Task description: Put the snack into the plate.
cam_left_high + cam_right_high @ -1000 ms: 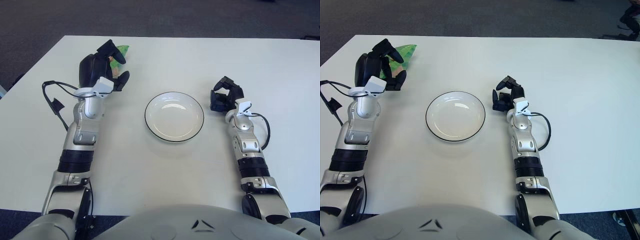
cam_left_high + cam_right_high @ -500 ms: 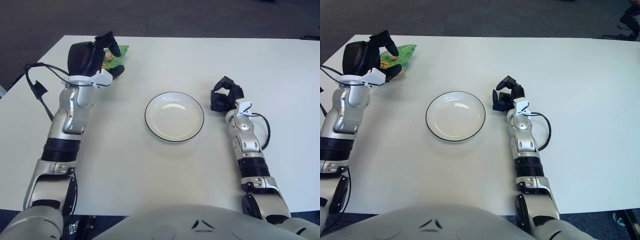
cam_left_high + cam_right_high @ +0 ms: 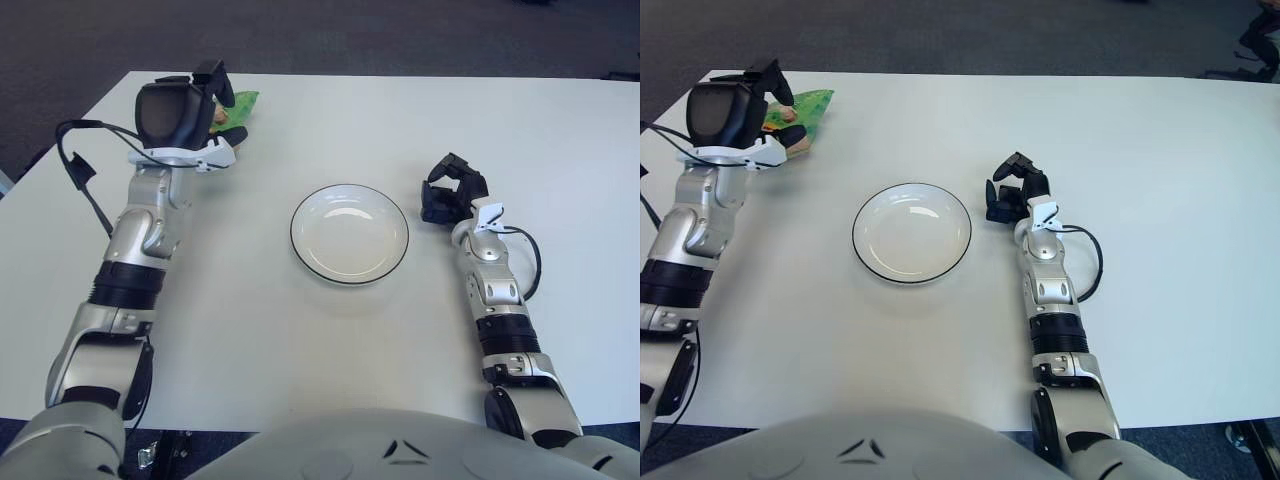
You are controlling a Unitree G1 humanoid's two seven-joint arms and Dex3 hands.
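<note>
A green snack packet (image 3: pixel 805 108) lies flat near the far left corner of the white table (image 3: pixel 330 330), well apart from the white plate (image 3: pixel 349 233) with its thin dark rim, which sits in the middle of the table and holds nothing. The left hand (image 3: pixel 185 110) is at the left side of the packet, its black palm housing raised and its dark fingers (image 3: pixel 773 80) reaching down onto the green wrapper; one fingertip shows on top of the packet and another beside its near corner, but whether they actually pinch the wrapper or only touch it cannot be told from either eye. The left forearm runs back toward the robot along the table's left side, with a black cable (image 3: pixel 80 175) looping out beside the wrist. The right hand (image 3: pixel 449 190) shows just to the right of the plate, close to its rim but not touching it, with its fingers curled in loosely and nothing between them.
</note>
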